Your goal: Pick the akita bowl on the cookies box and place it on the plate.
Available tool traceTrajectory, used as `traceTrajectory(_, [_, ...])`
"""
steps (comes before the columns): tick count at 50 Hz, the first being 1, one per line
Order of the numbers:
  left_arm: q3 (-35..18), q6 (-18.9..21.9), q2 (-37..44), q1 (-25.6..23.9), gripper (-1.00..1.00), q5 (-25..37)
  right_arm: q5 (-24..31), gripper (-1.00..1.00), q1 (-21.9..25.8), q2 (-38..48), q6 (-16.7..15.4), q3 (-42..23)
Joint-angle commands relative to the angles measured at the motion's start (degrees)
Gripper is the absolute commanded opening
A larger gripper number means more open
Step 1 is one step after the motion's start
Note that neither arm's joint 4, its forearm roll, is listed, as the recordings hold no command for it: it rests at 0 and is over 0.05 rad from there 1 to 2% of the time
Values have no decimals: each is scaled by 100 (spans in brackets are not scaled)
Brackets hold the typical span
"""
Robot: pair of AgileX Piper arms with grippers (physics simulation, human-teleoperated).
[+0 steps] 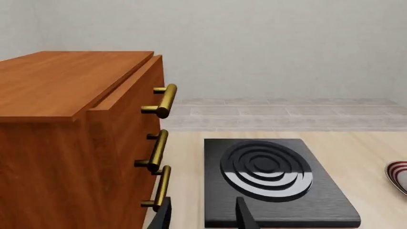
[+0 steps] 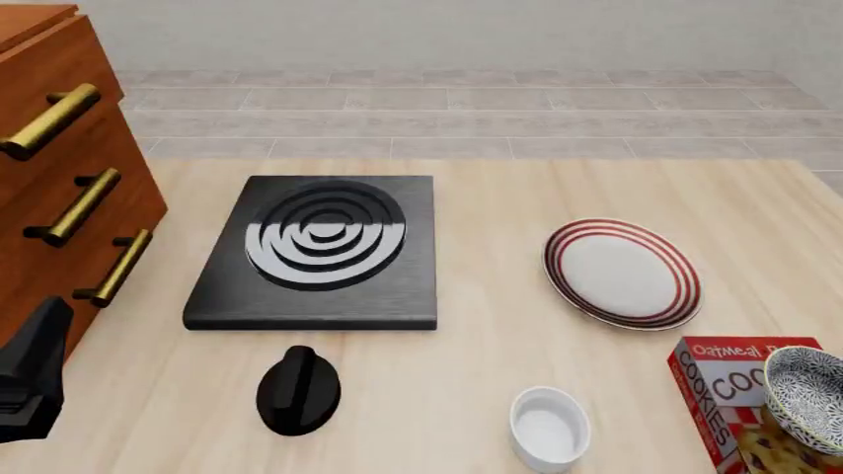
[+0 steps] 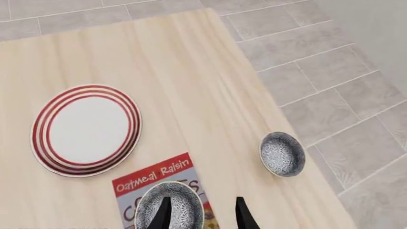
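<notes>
The right gripper (image 3: 200,213) hangs nearest, fingers apart and empty, above the speckled black-and-white akita bowl (image 3: 169,206) sitting on the red cardboard cookies box (image 3: 159,177). The approach seems underway; next, descend, grasp its rim, then carry it to the red-ringed white plate (image 3: 87,129).

Speckled black-and-white bowl (image 2: 806,397) sits upright on red cookie box (image 2: 722,395), lying flat at table's near right corner. White plate (image 2: 621,273) with red rings lies flat farther back, apart from box, empty. A second speckled bowl (image 3: 281,154) sits near table's right edge.
</notes>
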Motion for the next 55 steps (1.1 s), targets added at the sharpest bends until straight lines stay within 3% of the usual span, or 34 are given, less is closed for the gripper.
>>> traceTrajectory(1, [0, 1, 1, 0, 100, 0, -280, 100, -37, 10, 69, 467])
traceTrajectory(55, [0, -2, 1, 0, 100, 0, -1083, 100, -106, 392, 203, 1396])
